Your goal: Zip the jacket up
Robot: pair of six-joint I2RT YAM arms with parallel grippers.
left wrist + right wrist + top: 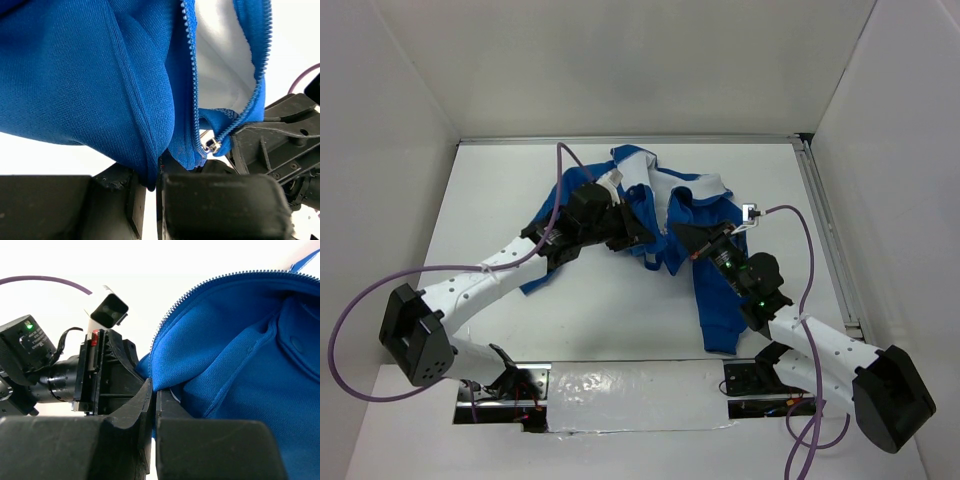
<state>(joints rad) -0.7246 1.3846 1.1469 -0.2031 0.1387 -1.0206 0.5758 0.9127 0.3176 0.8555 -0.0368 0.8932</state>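
White tabletop (620,315), crumpled blue knit jacket (716,295), pinched by left hand (150,182) and right hand (152,390).

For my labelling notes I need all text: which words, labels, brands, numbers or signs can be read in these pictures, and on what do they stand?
No text can be read with certainty.
On the black camera module, right wrist view: small white print beside a green light, too blurred to read.
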